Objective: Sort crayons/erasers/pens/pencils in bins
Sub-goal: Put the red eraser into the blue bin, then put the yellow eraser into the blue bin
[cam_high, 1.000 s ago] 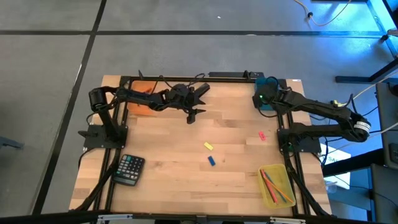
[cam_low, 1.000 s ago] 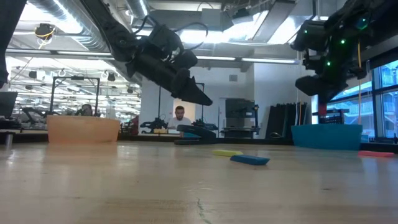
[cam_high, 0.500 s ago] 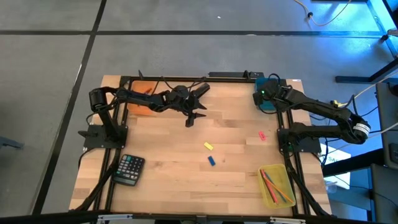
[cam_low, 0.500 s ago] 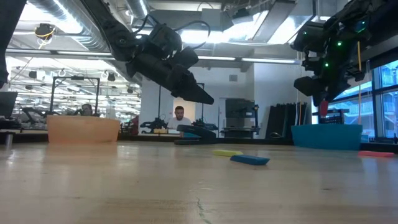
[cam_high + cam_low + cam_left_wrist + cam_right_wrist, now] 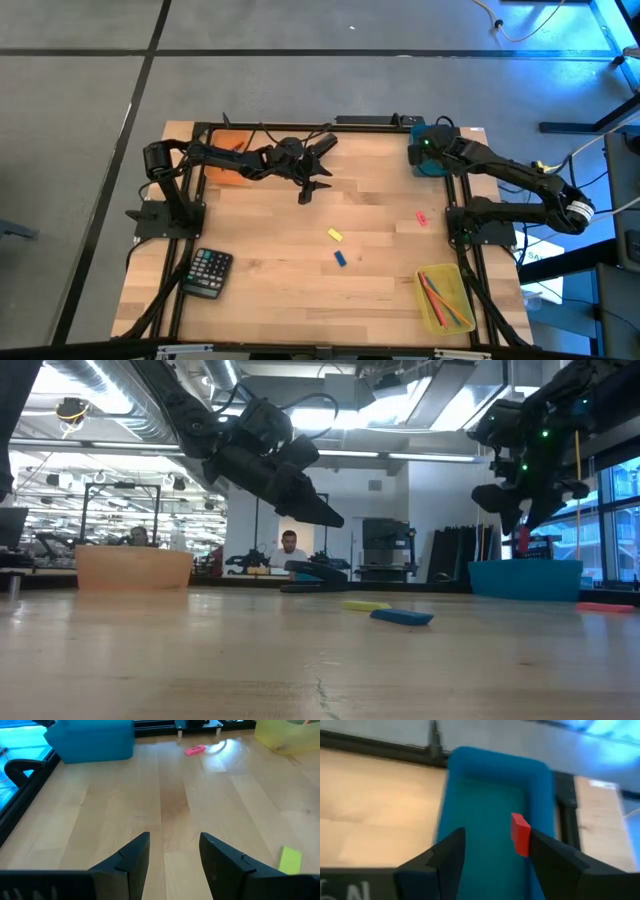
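- Two dark arms reach over the wooden table (image 5: 300, 270) from its left and right sides, and most of the wood between them lies bare.
- Calculator (image 5: 208, 272), black, sits near the table's front left corner, well apart from both arms.
- Yellow bin (image 5: 445, 298) stands at the front right edge with long thin sticks lying in it; what each stick is cannot be made out.
- Orange bin (image 5: 226, 166) sits at the back left, partly covered by the left arm.
- Teal bin (image 5: 495, 820) sits at the back right corner against the frame rail, partly hidden under the right arm in the high view.
- Right end effector (image 5: 492, 852) hangs above the teal bin with its fingers spread wide, gripping nothing.
- Left end effector (image 5: 174, 855) hovers over bare wood at the back middle, fingers apart and empty.
- Red eraser (image 5: 520, 834) shows between the right fingers, over the teal bin's inside; whether it touches a finger cannot be told.
- Yellow eraser (image 5: 335, 235) and blue eraser (image 5: 341, 258) lie near each other mid-table; the pink eraser (image 5: 421, 217) lies toward the right edge.
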